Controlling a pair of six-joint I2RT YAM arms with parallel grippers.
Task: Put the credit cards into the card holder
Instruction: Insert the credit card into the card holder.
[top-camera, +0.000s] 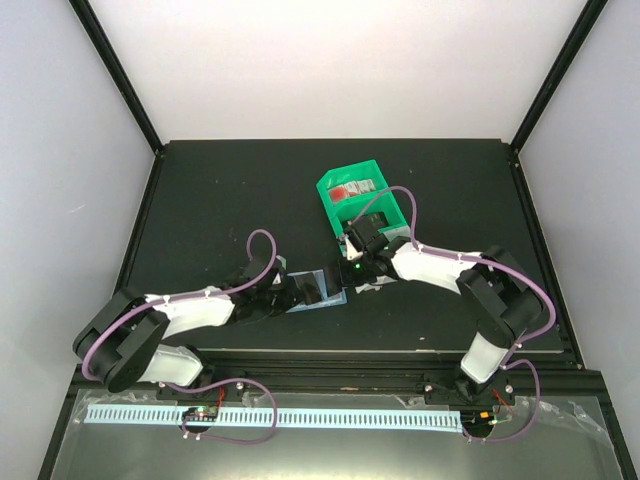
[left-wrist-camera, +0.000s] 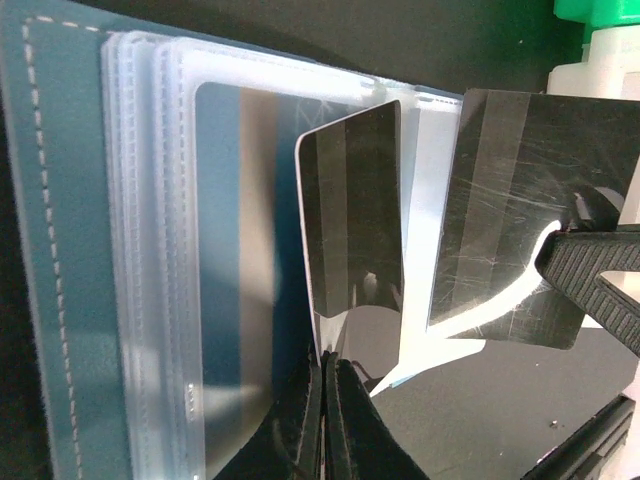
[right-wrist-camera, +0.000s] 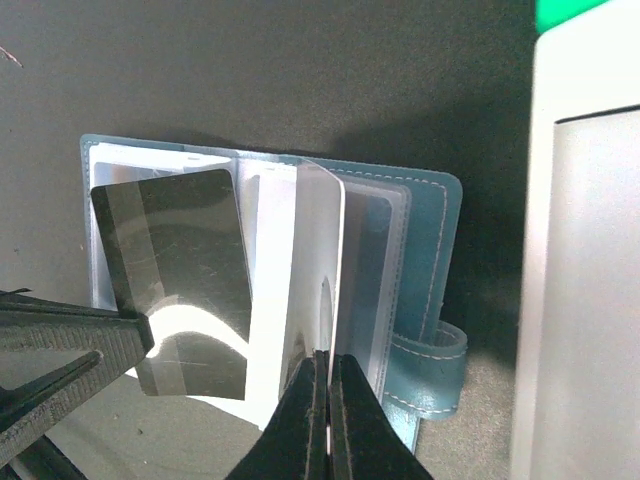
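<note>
From above, the left end effector (top-camera: 283, 298) and right end effector (top-camera: 352, 268) meet over the open card holder (top-camera: 335, 297), which lies on the desk (top-camera: 220, 200) between them. The green bin (top-camera: 335, 215) just beyond the right one holds red-and-white cards (top-camera: 350, 190), so by my reading several remain to be loaded.

In the left wrist view, its end effector is pinched shut on the near edge of a dark card (left-wrist-camera: 350, 230), which stands straight ahead of the fingertips over the holder's clear sleeves. To its left, a blue-grey card (left-wrist-camera: 230, 300) seems to be seated in a sleeve already. To its right, a scratched card is held up.

In the right wrist view, its end effector is clamped on that card, seen edge-on ahead of it. The dark card hovers to its left, not yet in a pocket. I judge the task to be at an early-to-middle stage.
</note>
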